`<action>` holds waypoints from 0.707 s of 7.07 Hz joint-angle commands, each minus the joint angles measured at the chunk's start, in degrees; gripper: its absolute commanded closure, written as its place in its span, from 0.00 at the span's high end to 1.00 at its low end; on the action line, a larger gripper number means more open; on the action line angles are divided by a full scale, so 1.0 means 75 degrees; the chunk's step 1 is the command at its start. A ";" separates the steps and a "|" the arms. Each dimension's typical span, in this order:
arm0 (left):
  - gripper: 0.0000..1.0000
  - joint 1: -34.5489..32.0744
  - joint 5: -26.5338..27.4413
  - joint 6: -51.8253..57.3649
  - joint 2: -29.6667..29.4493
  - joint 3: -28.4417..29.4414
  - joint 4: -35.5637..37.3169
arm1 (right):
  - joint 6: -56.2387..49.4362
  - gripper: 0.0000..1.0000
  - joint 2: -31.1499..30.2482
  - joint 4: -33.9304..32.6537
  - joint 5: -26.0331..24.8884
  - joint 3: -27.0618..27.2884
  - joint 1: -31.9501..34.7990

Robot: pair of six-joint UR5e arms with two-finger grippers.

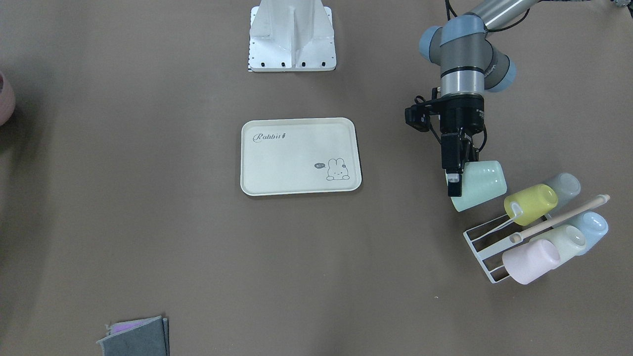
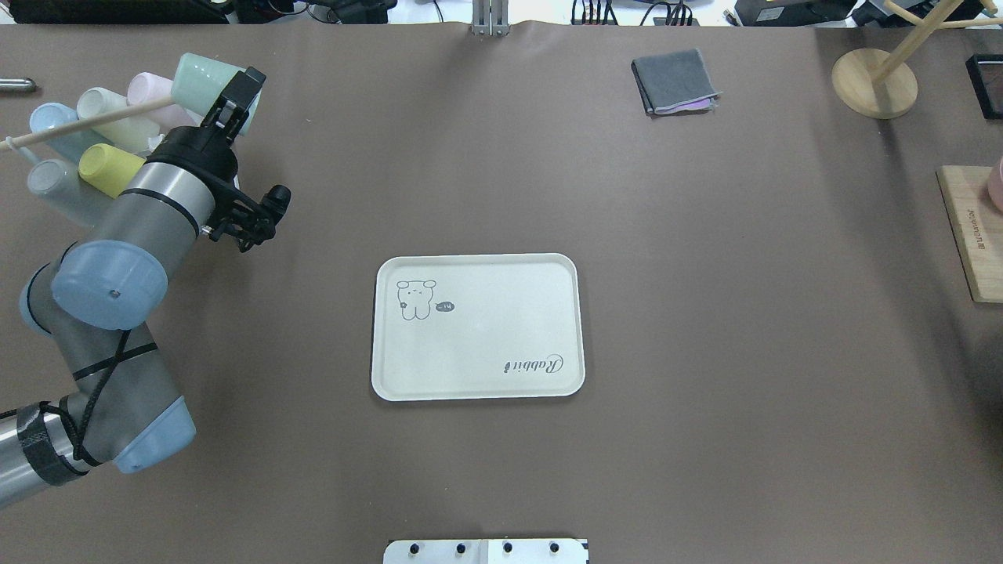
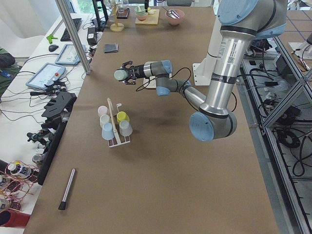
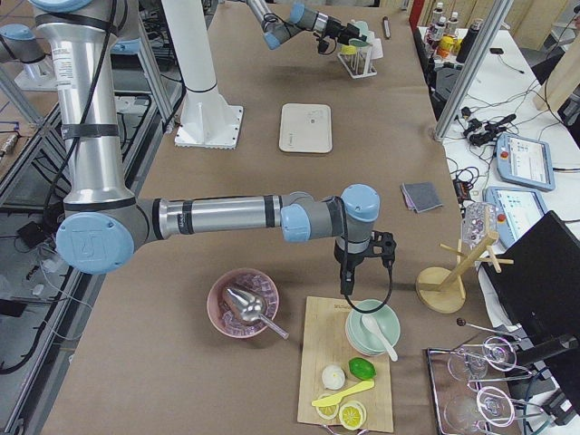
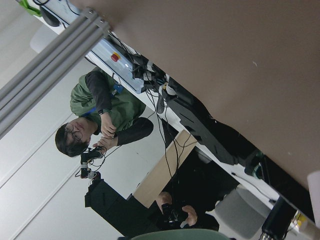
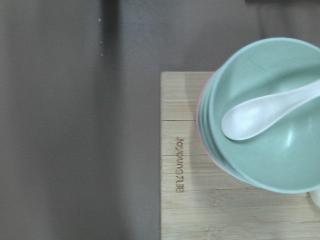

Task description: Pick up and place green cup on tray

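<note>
My left gripper [image 1: 457, 183] is shut on the green cup [image 1: 482, 185], a mint tumbler held tilted on its side in the air, just beside the cup rack. One finger [image 1: 453, 184] lies on the outside of the cup's rim. In the overhead view the left gripper [image 2: 239, 92] holds the green cup [image 2: 200, 78] at the far left. The cream tray [image 1: 296, 148] with "Rabbit" script lies in the table's middle and holds nothing; it also shows overhead [image 2: 486, 329]. My right gripper [image 4: 347, 283] hangs over a wooden board, and I cannot tell whether it is open or shut.
A white wire rack [image 1: 482, 247] with a wooden handle holds a yellow-green cup [image 1: 531, 202], a pink cup [image 1: 529, 259], a pale whitish-green cup [image 1: 561, 240] and blue ones. A folded grey cloth [image 2: 674, 78] and a wooden stand [image 2: 874, 82] lie far right. A green bowl [image 6: 280, 160] with a spoon sits below the right wrist.
</note>
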 commanded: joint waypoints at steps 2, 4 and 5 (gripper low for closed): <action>0.23 0.0013 -0.1456 -0.2638 -0.0449 -0.0249 -0.0319 | -0.0293 1.00 -0.0238 -0.0719 0.0098 0.0063 0.0923; 0.23 0.0130 -0.2439 -0.5420 -0.0848 -0.0121 -0.0251 | -0.0293 1.00 -0.0145 -0.1133 0.0099 0.0110 0.0962; 0.23 0.0305 -0.2802 -0.6781 -0.0920 0.0019 -0.0228 | -0.0270 1.00 -0.0237 -0.1168 0.0111 0.0319 0.0962</action>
